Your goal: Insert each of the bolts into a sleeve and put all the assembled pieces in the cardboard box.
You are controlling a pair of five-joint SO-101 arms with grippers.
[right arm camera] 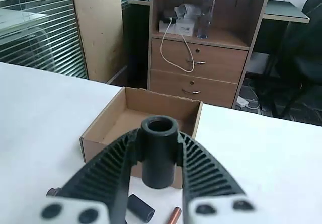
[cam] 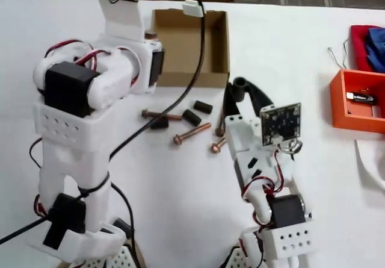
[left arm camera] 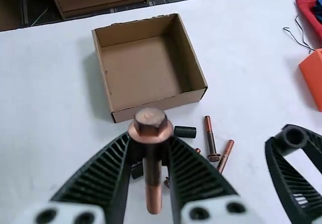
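Bolt point(left arm camera: 149, 125) clamped in left tool point(left arm camera: 149, 146); sleeve point(right arm camera: 160, 166) clamped in right tool point(right arm camera: 159, 142); cardboard box point(left arm camera: 156, 108) on table point(left arm camera: 50, 108) near loose bolts point(left arm camera: 210, 138).

Bright even light casts soft shadows on the table point(cam: 180, 190).

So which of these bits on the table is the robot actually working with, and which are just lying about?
Job: copper bolt in the left gripper; black cylindrical sleeve in the right gripper; loose copper bolts; loose black sleeves; open brown cardboard box.
Lying about: orange box; red cloth; thin black wire.
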